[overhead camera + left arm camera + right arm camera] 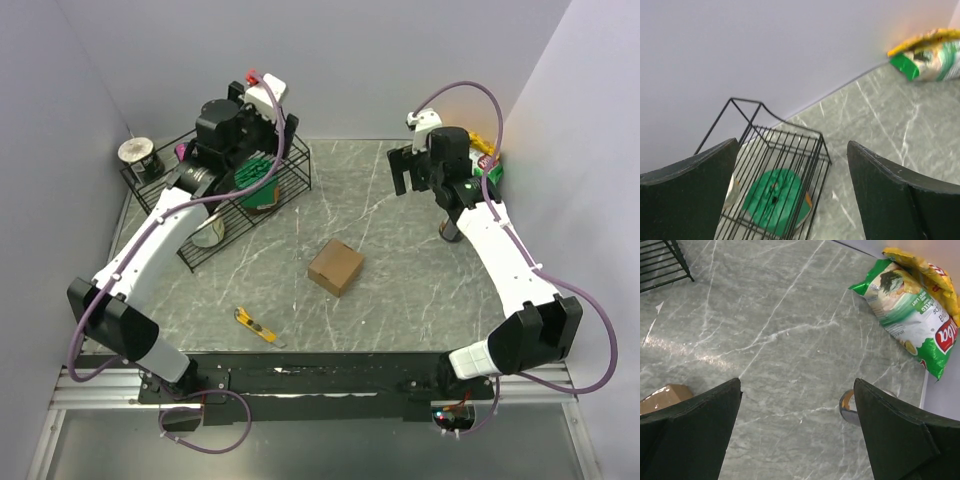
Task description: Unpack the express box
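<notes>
The express box (336, 267) is a small brown carton, closed, sitting near the middle of the table. One corner of it shows at the lower left of the right wrist view (664, 396). My left gripper (268, 140) is open and empty above the black wire rack (240, 195), far from the box; in its wrist view (792, 145) the jaws stand wide apart over the rack (785, 150). My right gripper (410, 172) is open and empty at the back right, above bare table (797, 382), beyond and to the right of the box.
A yellow utility knife (255, 325) lies near the front left. The rack holds a green round item (775, 200). Green and yellow snack bags (912, 305) lie at the back right corner. A small round metal object (847, 407) stands under the right arm. A spool (140, 152) stands at the back left.
</notes>
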Tool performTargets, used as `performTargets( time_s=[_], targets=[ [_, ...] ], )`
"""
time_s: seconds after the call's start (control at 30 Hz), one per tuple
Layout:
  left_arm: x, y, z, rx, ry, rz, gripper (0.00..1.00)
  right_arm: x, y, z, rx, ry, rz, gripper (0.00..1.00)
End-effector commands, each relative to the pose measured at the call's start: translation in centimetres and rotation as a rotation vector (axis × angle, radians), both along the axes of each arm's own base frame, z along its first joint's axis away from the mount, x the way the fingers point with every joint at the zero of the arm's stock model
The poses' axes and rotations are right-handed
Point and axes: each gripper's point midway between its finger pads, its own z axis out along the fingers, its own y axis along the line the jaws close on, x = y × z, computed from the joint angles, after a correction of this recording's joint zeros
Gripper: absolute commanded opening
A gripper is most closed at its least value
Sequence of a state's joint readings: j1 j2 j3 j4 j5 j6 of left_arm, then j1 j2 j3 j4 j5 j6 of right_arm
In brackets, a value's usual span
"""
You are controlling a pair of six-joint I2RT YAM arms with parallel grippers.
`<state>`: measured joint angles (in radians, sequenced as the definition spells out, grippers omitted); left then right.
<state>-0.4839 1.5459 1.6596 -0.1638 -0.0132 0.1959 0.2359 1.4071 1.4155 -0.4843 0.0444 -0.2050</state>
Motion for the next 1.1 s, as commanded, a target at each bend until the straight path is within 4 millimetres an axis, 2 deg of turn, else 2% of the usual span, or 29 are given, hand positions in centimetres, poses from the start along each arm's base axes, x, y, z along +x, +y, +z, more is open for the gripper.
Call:
performTargets(
  time_s=[0.0,0.1,0.17,0.2,0.27,0.3,0.33,0.37,0.4,0.43,0.47,0.5,0.53,0.67,0.8,0.9,0.93,0.97,1.0,1.03,1.07],
  targets=[
    [-1.4,-0.3,-5.2,0.121,0.099,-0.079,0.96,-0.2,0.8,3.5,-0.029,-0.074,0.096,1.0],
    [-4.2,0.5,-10.0,0.203,0.231,-0.133,0.96,-1.4,1.9,3.1,-0.047,-0.061,0.205,1.0],
    [-6.3,1.7,-13.5,0.249,0.322,-0.137,0.98,-2.4,2.9,2.3,-0.027,-0.034,0.272,1.0],
    [-6.9,2.3,-14.6,0.256,0.352,-0.134,0.99,-2.9,3.2,2.2,-0.018,-0.026,0.296,1.0],
    [-8.8,3.3,-17.5,0.279,0.426,-0.151,0.94,-3.9,4.1,1.8,0.021,-0.003,0.346,1.0],
    [-9.0,4.3,-18.5,0.275,0.456,-0.132,0.91,-4.6,4.9,1.5,0.053,0.017,0.391,1.0],
    [-9.2,5.2,-19.4,0.267,0.486,-0.113,0.81,-5.1,5.3,1.0,0.071,0.037,0.405,1.0],
    [-9.5,5.1,-19.8,0.225,0.525,-0.157,0.74,-5.5,5.7,0.8,0.093,0.052,0.419,0.99],
    [-9.5,7.8,-20.8,0.165,0.634,-0.109,0.69,-6.0,6.2,0.6,0.12,0.068,0.447,0.98],
    [-8.6,8.1,-21.2,0.127,0.701,-0.114,0.59,-6.3,6.4,0.1,0.13,0.085,0.456,0.96],
    [-8.8,8.5,-21.8,0.1,0.779,-0.126,0.56,-6.5,6.7,-0.2,0.145,0.096,0.466,0.96],
    [-9.7,9.9,-23.0,0.105,0.889,-0.113,0.53,-6.7,6.9,-0.4,0.153,0.104,0.475,0.96],
    [-8.8,10.1,-23.6,0.105,0.932,-0.103,0.48,-7.0,7.3,-0.4,0.166,0.109,0.499,0.95],
    [-8.0,11.9,-24.5,0.107,0.928,-0.059,0.48,-6.9,7.9,-0.2,0.172,0.105,0.539,0.94],
    [-6.0,15.7,-26.3,0.182,0.863,0.127,0.54,-6.3,8.2,-0.7,0.169,0.113,0.548,0.94],
    [-3.4,17.5,-24.6,0.135,0.777,0.209,0.58,-6.2,8.8,-0.7,0.171,0.113,0.565,0.94],
    [-3.3,16.6,-23.9,0.113,0.768,0.151,0.65,-6.1,8.9,-0.5,0.168,0.107,0.573,0.94],
    [-4.9,15.0,-23.8,0.097,0.815,0.037,0.69,-6.1,9.2,-0.7,0.154,0.106,0.582,0.94],
    [-6.4,13.4,-23.1,0.144,0.796,-0.131,0.71,-6.1,9.2,-0.7,0.148,0.106,0.583,0.94],
    [-8.6,11.0,-21.5,0.11,0.761,-0.299,0.77,-6.2,9.2,-1.0,0.147,0.115,0.58,0.94],
    [-10.5,9.3,-21.3,0.145,0.741,-0.389,0.8,-6.2,9.2,-1.1,0.151,0.12,0.573,0.94]
  ],
)
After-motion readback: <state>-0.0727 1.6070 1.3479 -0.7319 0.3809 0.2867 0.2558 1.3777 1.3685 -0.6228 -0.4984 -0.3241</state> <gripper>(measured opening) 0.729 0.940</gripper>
